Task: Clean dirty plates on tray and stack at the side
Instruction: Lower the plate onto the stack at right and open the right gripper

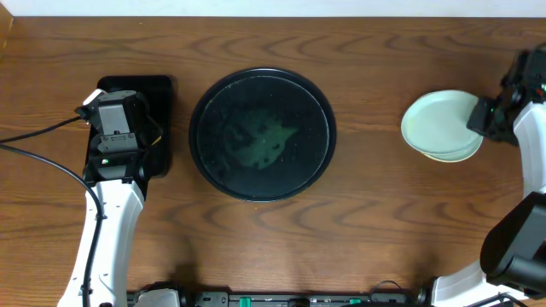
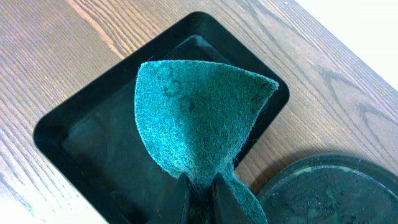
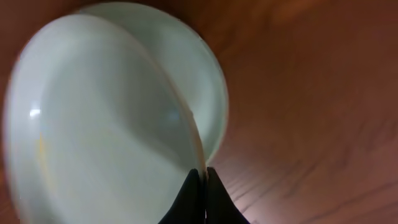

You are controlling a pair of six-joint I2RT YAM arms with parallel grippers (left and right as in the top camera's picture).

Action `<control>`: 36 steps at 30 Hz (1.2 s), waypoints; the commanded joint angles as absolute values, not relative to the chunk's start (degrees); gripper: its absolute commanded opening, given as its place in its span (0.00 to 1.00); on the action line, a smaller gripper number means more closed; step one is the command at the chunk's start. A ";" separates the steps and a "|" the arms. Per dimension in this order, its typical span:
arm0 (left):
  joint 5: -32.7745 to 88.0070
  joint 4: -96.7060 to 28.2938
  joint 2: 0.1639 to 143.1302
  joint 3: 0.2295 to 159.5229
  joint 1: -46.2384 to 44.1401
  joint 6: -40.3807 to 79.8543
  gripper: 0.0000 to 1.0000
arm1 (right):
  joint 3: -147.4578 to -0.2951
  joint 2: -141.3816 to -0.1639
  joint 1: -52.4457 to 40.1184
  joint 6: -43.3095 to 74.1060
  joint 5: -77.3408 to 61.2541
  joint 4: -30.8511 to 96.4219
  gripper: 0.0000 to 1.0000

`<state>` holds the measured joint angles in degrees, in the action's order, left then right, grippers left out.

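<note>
Two robot arms reach in from the near edge of a wooden counter (image 1: 367, 213), one on each side of a large round black tray (image 1: 222, 162) that sits in the middle.

Left of the tray, the left hand (image 2: 200, 185) is clenched on a green scouring pad (image 2: 199, 106). It pinches the pad's narrow end, and the rest fans out beyond the fingertips in a curled, cone-like shape. The pad hangs over a small rectangular black tray (image 2: 68, 130), which lies just beside the round tray on its left. Whether the pad touches the small tray cannot be told.

The round tray has a raised rim. Its dark floor looks mottled, with a faint greenish patch near the centre.

Right of the tray and well apart from it, one plate rests on the counter and another is held above it. They are pale, a whitish green in this light. The right hand (image 3: 200, 177) is clenched on the rim of the top plate (image 3: 106, 124), at the side facing away from the tray, with its dark fingertips pressed close together. The top plate is held off-centre above a lower plate (image 3: 208, 81), so a crescent of the lower one shows past its edge. Two plates are plain to see, and whether a third lies beneath them cannot be told.
</note>
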<state>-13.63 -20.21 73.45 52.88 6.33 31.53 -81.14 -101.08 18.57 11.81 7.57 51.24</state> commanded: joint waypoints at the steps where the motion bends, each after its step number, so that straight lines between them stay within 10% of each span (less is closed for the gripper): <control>1: -13.89 -20.10 72.99 52.73 6.57 32.01 0.07 | -77.41 -100.47 20.88 17.93 12.19 48.84 0.01; 14: -13.89 -20.08 72.99 52.73 6.57 32.01 0.07 | -76.16 -100.42 24.84 17.96 0.91 44.36 0.07; 19: -13.89 -20.10 72.99 52.73 6.57 32.01 0.07 | -76.16 -100.42 23.90 17.96 -1.61 43.48 0.30; 36: -13.93 -14.85 80.23 52.73 11.27 32.01 0.07 | -76.16 -87.44 10.96 18.33 -16.03 44.91 0.49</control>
<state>-13.63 -16.10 77.01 52.88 8.95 31.53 -76.07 -93.84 15.11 18.06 -15.03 43.88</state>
